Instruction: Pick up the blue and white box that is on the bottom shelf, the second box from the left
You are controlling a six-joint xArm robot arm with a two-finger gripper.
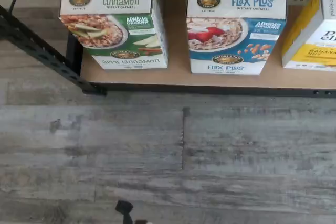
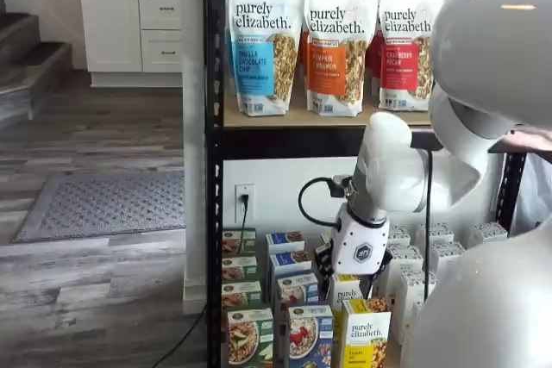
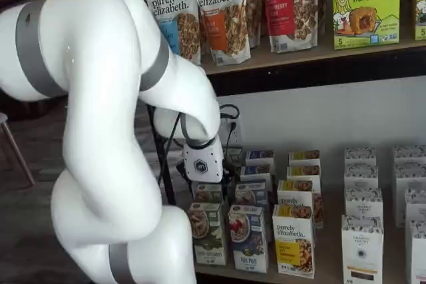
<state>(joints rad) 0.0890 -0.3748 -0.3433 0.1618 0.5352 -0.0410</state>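
Wrist view: grey plank floor (image 1: 184, 156) nearest, then the front edge of the bottom shelf (image 1: 178, 74), a tan board on a black frame. Only this view gives the box fronts from above and legibly.

Item 1, the blue and white box (image 1: 236, 24): upright at the shelf's front edge. White top panel lettered "Flax Plus Instant Oatmeal", deep blue body, pictured bowl of cereal with red berries, "Always Organic" panel beside the bowl. Also shown in both shelf views (image 2: 309, 333) (image 3: 247, 237), heading a row of like boxes that runs back toward the wall.

Item 2, green box (image 1: 113, 22): same design, lettered "Apple Cinnamon", at the front edge near the shelf's corner post, apart from the blue one with bare board between.

Item 3, yellow box (image 1: 310, 35): tilted in the wrist view, partly cut off, on the blue box's other side; "purely elizabeth" is readable in a shelf view (image 2: 366, 333).

Shelf views only: the white arm, the granola bags (image 2: 332, 45) on the upper shelf, and further rows of white boxes (image 3: 363, 224) toward the rear.

Item 4, the gripper (image 2: 332, 269): white body hanging over the floor in front of the shelf. Fingers mostly hidden against the boxes; jaws released, holding nothing, touching no box that can be made out.
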